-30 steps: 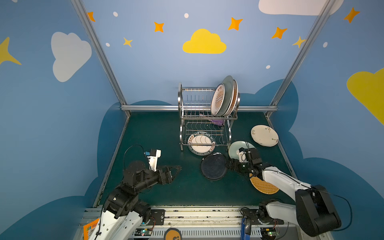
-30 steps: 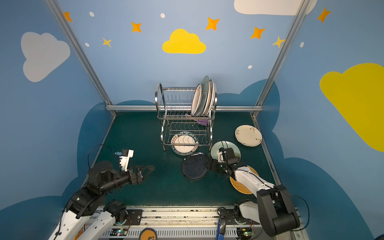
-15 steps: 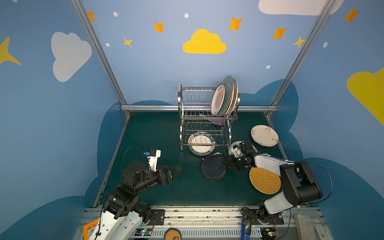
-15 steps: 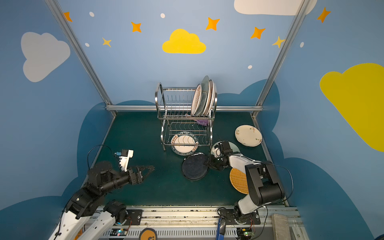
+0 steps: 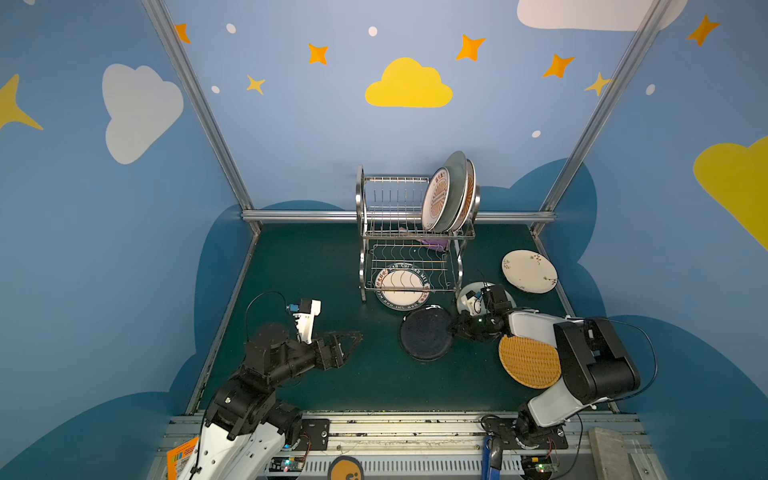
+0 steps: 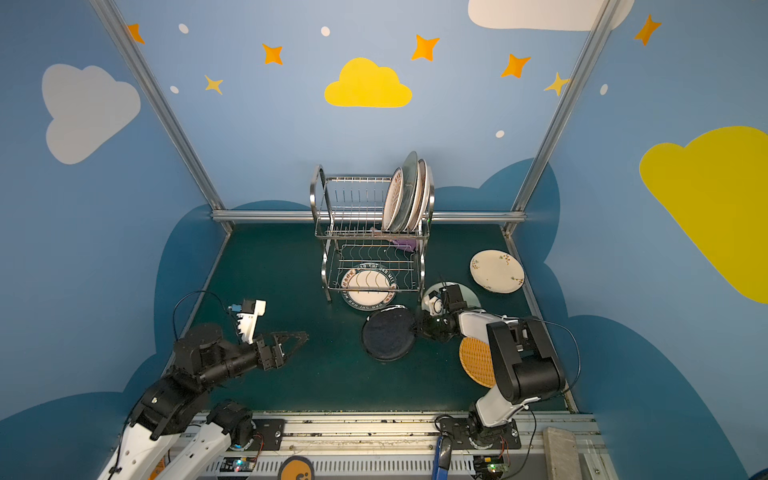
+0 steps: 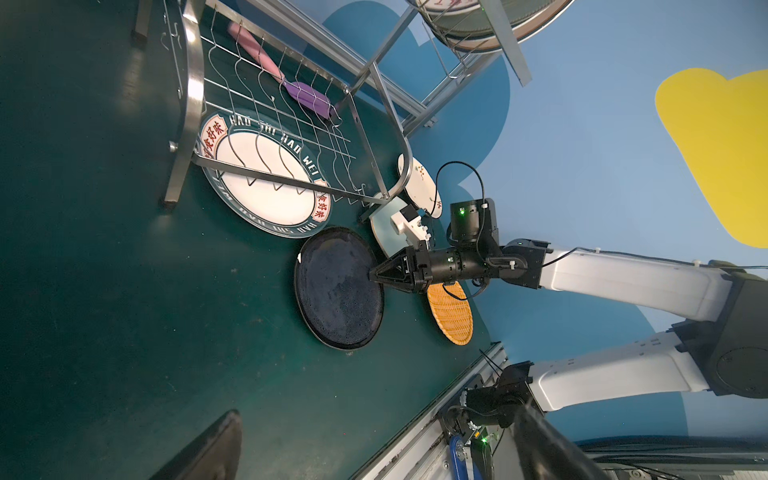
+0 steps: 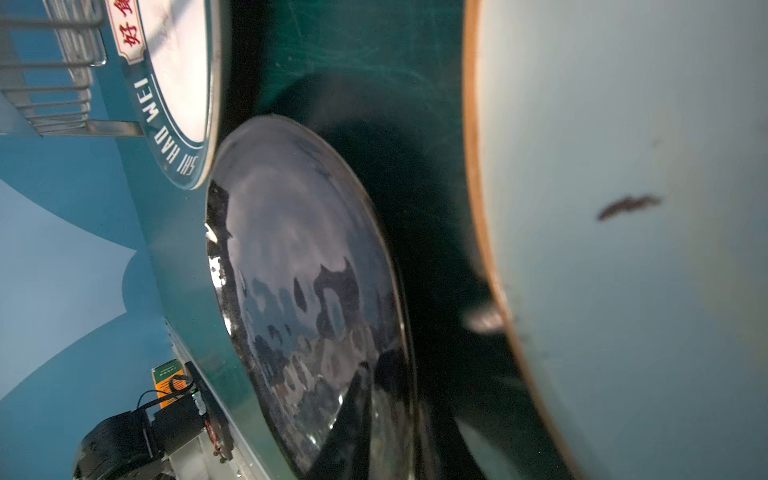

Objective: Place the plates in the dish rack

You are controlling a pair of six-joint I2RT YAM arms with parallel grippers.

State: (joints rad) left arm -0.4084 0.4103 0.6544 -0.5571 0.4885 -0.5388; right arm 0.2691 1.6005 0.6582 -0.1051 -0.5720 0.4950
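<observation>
Nearest the base, the left gripper [image 5: 352, 338] is held well above the dark green table [image 5: 311, 291] with its jaws spread wide and nothing between them. It is well apart from every plate.

On the other side, the woven tan plate [image 5: 528, 361] is seen lying flat, partly hidden by the right arm. Just beyond it, the right gripper [image 7: 371, 276] is drawn narrow on the near rim of the dark navy plate [image 5: 424, 334]. In the right wrist view one finger is seen over the plate's glossy face and the other outside its edge. The plate is still resting on the table.

The pale green plate [image 7: 380, 232] is found flat just beside the navy one, largely covered by the right wrist in both top views. The plate with the white-lettered rim [image 5: 401, 297] is laid flat on the table under the lower tier of the dish rack [image 5: 360, 199], its front edge just beside the navy plate. The cream floral plate [image 5: 528, 271] is set flat further right.

On the rack's lower tier a purple utensil [image 7: 307, 97] is rested. In the upper tier at least three plates are stood on edge, the sunburst plate [image 5: 435, 199] foremost.
</observation>
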